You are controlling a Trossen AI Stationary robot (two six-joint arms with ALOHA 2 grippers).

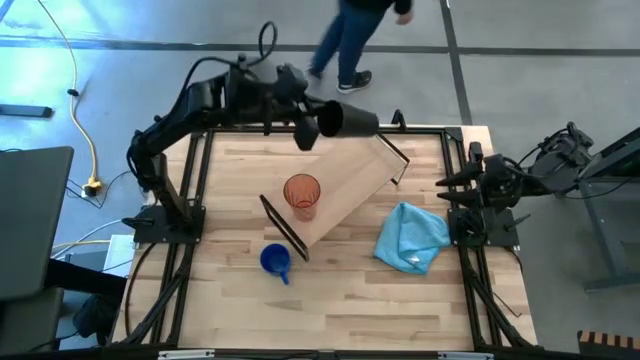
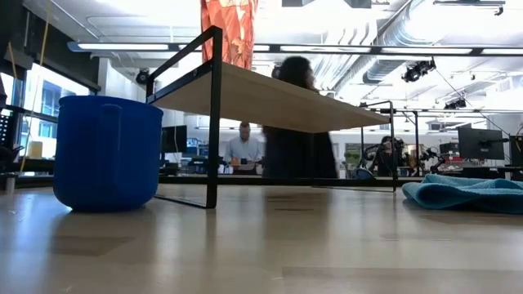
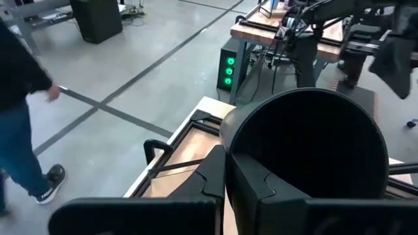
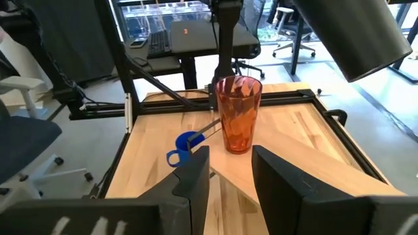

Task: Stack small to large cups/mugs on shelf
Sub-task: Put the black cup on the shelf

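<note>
1. Gripping the black cup (image 1: 345,120), our left gripper (image 1: 312,128) holds it aloft at 12 o'clock.
2. Tumbler (image 1: 301,195) on shelf (image 1: 350,185) — mug (image 1: 276,261) at 7 o'clock.
3. Right gripper (image 4: 230,171) waits at 3 o'clock, parted, empty.

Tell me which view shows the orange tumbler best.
The right wrist view: the orange tumbler stands whole and upright on the shelf. The high view shows it from above; the low view catches only its lower part; the left wrist view misses it.
</note>
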